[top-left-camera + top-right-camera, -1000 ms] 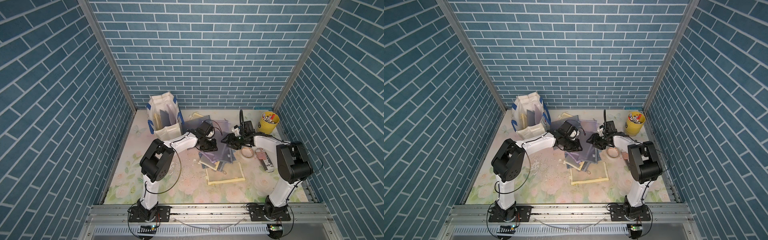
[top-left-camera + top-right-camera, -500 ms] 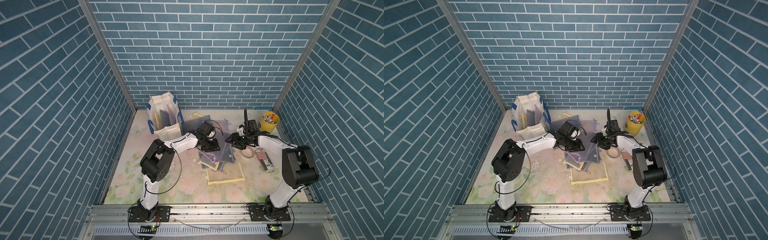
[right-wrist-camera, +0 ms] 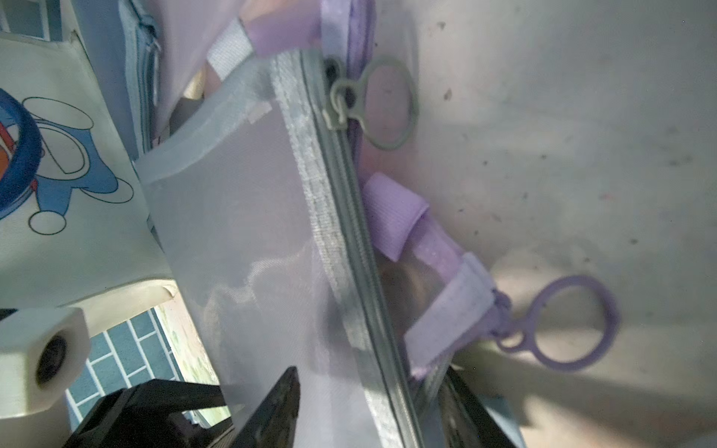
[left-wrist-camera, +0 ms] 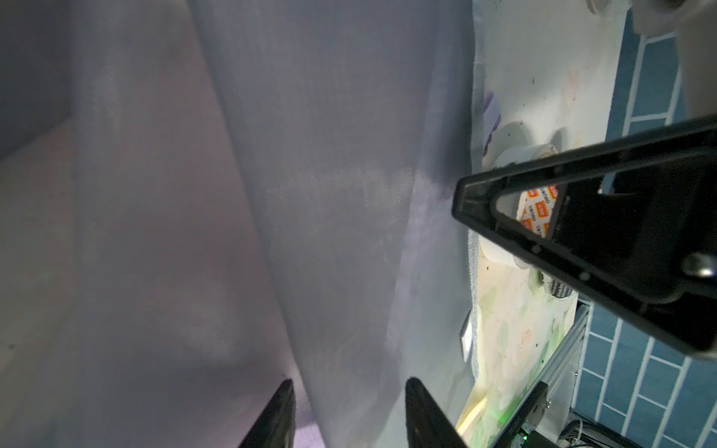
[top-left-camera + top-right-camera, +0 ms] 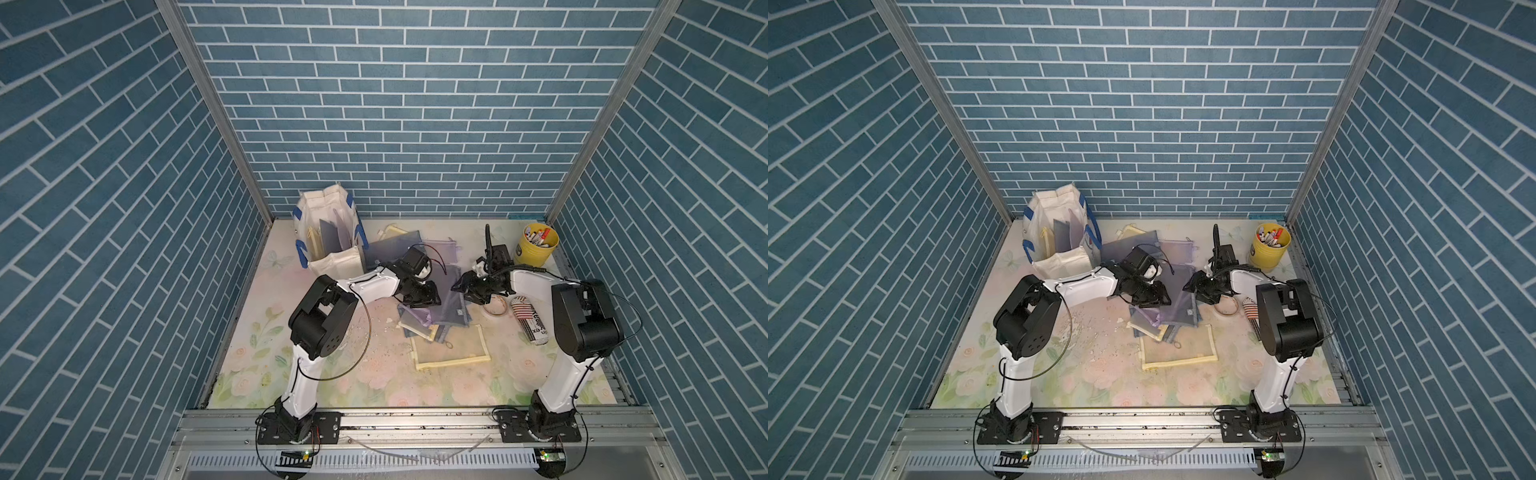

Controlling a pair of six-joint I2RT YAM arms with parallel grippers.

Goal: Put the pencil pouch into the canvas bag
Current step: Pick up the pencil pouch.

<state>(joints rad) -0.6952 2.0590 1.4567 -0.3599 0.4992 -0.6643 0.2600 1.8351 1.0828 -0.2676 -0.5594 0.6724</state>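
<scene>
A grey mesh pencil pouch (image 5: pixel 452 308) (image 5: pixel 1183 312) lies on top of a heap of pouches mid-table, with its near edge lifted. My left gripper (image 5: pixel 430 298) (image 5: pixel 1160 297) meets it from the left. In the left wrist view the gripper (image 4: pixel 349 382) is open, with a loose fold of the mesh (image 4: pixel 329 194) between its jaws. My right gripper (image 5: pixel 459 286) (image 3: pixel 368 376) is open too, astride the pouch's zipper edge (image 3: pixel 341 201). The off-white canvas bag (image 5: pixel 336 264) (image 5: pixel 1065 264) stands upright at the back left, blue-handled, with flat pouches standing inside.
A yellow pen bucket (image 5: pixel 538 245) stands at the back right. A tape roll (image 5: pixel 496 308) and a striped can (image 5: pixel 530 326) lie by the right arm. A yellow-trimmed pouch (image 5: pixel 451 353) lies nearer the front. More pouches (image 5: pixel 390 249) lean beside the bag. A purple pouch's ring pull (image 3: pixel 570 322) sticks out beside the grey one.
The left gripper's jaws have widened and it has hardly moved. The right gripper has stayed at the pouch's edge, shifting only slightly.
</scene>
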